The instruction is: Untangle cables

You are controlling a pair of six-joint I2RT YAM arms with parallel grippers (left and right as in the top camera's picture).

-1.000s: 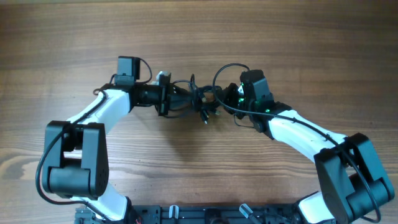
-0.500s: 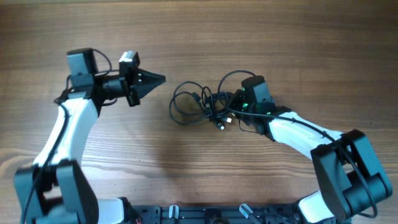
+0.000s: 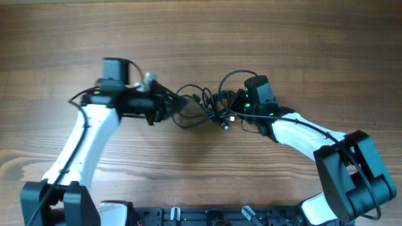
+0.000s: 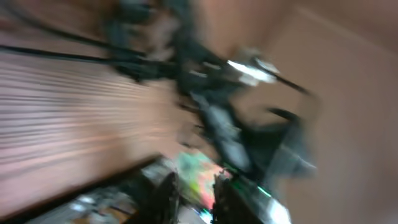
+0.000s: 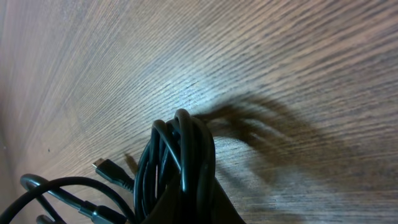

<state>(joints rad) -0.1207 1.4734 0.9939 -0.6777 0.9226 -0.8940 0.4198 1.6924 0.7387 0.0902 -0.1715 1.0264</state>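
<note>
Wooden table (image 3: 188, 37) | our left gripper (image 3: 171, 104) back at cables (image 3: 210, 108), grip unclear | right gripper (image 3: 235, 109) pinches them | untangling barely begun.

Motion blur smears the left wrist view: cables (image 4: 205, 68) mere streaks, left gripper (image 4: 194, 190) too smeared to read; right wrist view's bottom edge cuts them off

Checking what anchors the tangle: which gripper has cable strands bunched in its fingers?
The right gripper: its wrist view shows the cables bundled in its shut fingers. The left gripper sits at the tangle's left loop, too blurred to show any grip.
</note>
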